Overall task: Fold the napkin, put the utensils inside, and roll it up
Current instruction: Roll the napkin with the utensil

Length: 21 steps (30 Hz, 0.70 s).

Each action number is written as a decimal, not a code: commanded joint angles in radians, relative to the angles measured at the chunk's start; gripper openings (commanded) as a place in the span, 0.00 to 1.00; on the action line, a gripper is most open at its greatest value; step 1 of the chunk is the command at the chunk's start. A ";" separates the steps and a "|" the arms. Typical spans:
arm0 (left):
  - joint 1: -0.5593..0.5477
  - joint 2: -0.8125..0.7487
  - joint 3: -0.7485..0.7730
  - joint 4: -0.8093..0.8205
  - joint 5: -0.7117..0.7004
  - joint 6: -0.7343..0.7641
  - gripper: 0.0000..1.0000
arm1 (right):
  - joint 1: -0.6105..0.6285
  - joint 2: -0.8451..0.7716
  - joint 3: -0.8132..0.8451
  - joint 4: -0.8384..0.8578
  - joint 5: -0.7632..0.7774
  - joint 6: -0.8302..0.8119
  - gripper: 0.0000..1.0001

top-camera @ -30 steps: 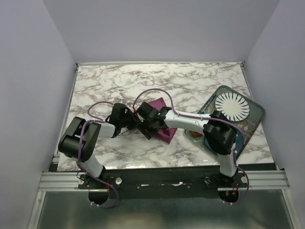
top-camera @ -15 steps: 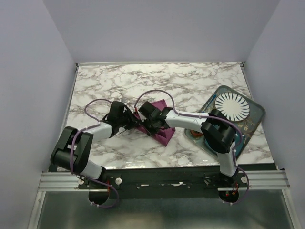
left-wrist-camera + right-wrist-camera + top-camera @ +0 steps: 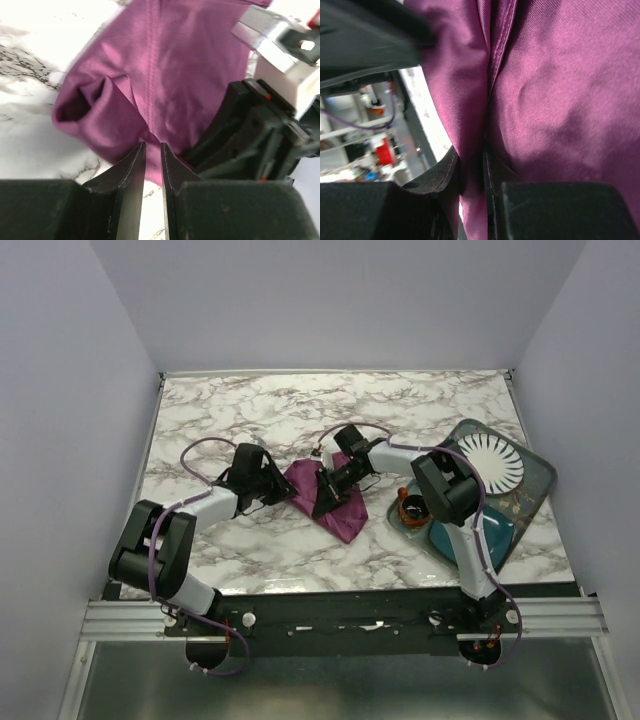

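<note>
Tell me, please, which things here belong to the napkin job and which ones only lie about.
For the job:
napkin
left gripper, at the napkin's edge
right gripper, pinching the napkin

Lying about:
white plate
tray
orange-rimmed cup
teal mat

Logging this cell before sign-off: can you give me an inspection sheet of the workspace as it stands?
Surface: white-grey marbled table.
Job's things: purple napkin bunched mid-table between both arms; knife not made out.
Clutter: at right, tray with white plate, teal mat, orange-rimmed cup.
Grippers: right pincer shut on a napkin fold; left pincer nearly closed at its edge, grip unclear.
Cables: purple cables looped over both arms.
Surroundings: plain pale walls; metal rail at near edge.
</note>
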 commanded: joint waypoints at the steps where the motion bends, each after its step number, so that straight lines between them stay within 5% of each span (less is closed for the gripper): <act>1: -0.002 0.093 0.000 0.117 0.053 -0.026 0.27 | 0.001 0.073 -0.002 -0.074 -0.062 0.009 0.20; 8: 0.000 0.180 0.011 0.085 -0.024 -0.007 0.25 | 0.001 0.001 0.008 -0.135 0.062 -0.001 0.36; 14: 0.001 0.246 -0.012 0.099 -0.022 -0.032 0.24 | 0.034 -0.147 0.051 -0.236 0.340 -0.039 0.61; 21: 0.001 0.251 -0.018 0.099 -0.018 -0.036 0.22 | 0.198 -0.308 0.016 -0.192 0.830 -0.032 0.75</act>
